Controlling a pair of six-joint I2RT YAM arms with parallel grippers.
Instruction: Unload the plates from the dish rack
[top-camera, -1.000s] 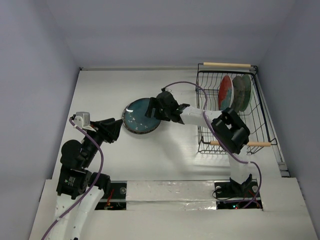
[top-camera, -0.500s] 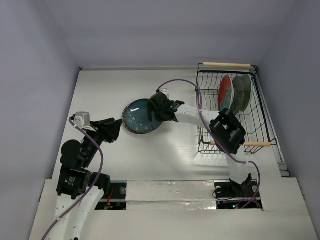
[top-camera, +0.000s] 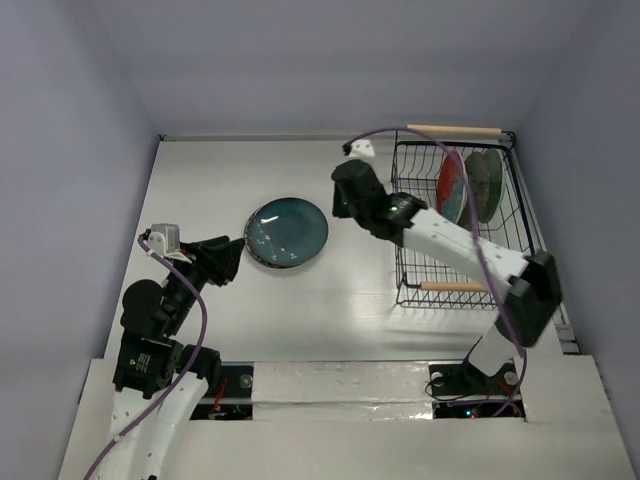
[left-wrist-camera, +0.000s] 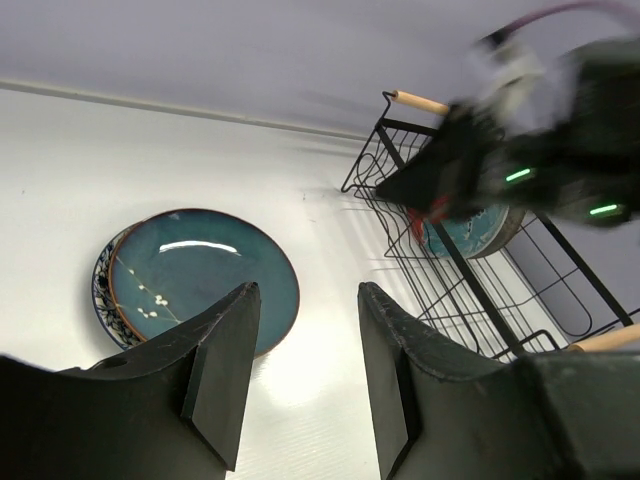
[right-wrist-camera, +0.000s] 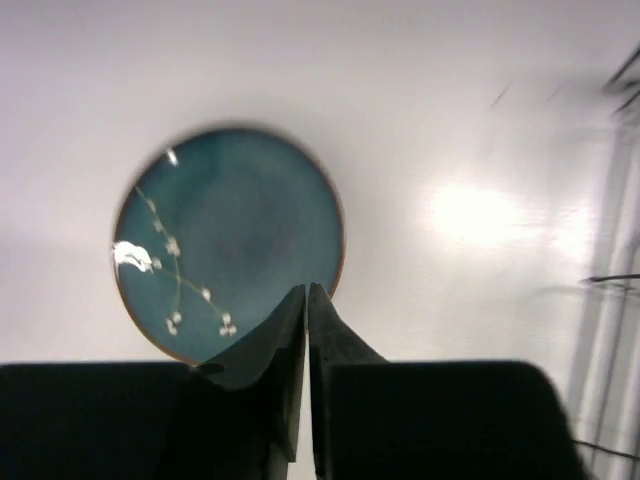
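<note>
A dark teal plate (top-camera: 287, 232) (left-wrist-camera: 195, 275) (right-wrist-camera: 228, 240) lies flat on the table, on top of a white-blue floral plate whose rim (left-wrist-camera: 101, 293) shows at its left. In the black wire dish rack (top-camera: 512, 215) (left-wrist-camera: 455, 270) three plates stand on edge: red-and-teal (top-camera: 450, 187), grey-brown (top-camera: 478, 185) and pale green (top-camera: 494, 180). My right gripper (top-camera: 342, 200) (right-wrist-camera: 306, 292) is shut and holds nothing; it hangs above the table between the teal plate and the rack. My left gripper (top-camera: 226, 262) (left-wrist-camera: 305, 295) is open and empty, just left of the stacked plates.
The rack fills the back right corner, with wooden handles at its far edge (top-camera: 453, 129) and near edge (top-camera: 463, 286). White walls close in the table at the back and sides. My right arm (top-camera: 460, 245) stretches across the rack's left side.
My right gripper has let go of the teal plate, shut its jaws, and pulled up and right toward the rack. The left arm has stayed put.
</note>
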